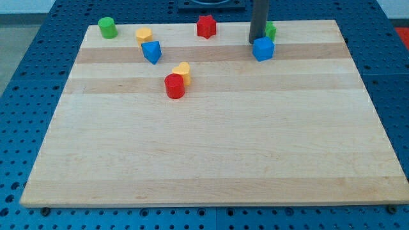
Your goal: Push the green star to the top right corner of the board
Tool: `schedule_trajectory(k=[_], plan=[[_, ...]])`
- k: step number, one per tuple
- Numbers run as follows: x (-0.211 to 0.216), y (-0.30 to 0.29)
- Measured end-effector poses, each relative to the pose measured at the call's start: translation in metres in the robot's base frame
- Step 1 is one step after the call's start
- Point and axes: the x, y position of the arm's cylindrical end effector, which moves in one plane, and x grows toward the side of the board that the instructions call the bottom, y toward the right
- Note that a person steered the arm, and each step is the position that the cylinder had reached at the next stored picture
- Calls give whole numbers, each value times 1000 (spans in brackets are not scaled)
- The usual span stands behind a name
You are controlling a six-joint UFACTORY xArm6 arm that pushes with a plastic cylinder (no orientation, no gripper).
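Observation:
The green star (271, 30) sits near the view's top, right of centre, mostly hidden behind my rod; only its right part shows. My tip (255, 42) rests on the board just left of the star. A blue cube (263, 49) lies right below the star, touching or nearly touching my tip's right side. The board's top right corner (332, 23) lies well to the right of the star.
A red star (206, 26) sits left of my rod. A green cylinder (107, 27), a yellow block (143, 34) and a blue block (151, 52) lie at the top left. A red cylinder (174, 86) touches a yellow block (183, 72) near the middle.

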Motion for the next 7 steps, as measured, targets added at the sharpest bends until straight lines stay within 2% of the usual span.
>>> schedule_trajectory(k=[7], plan=[[-30, -11]])
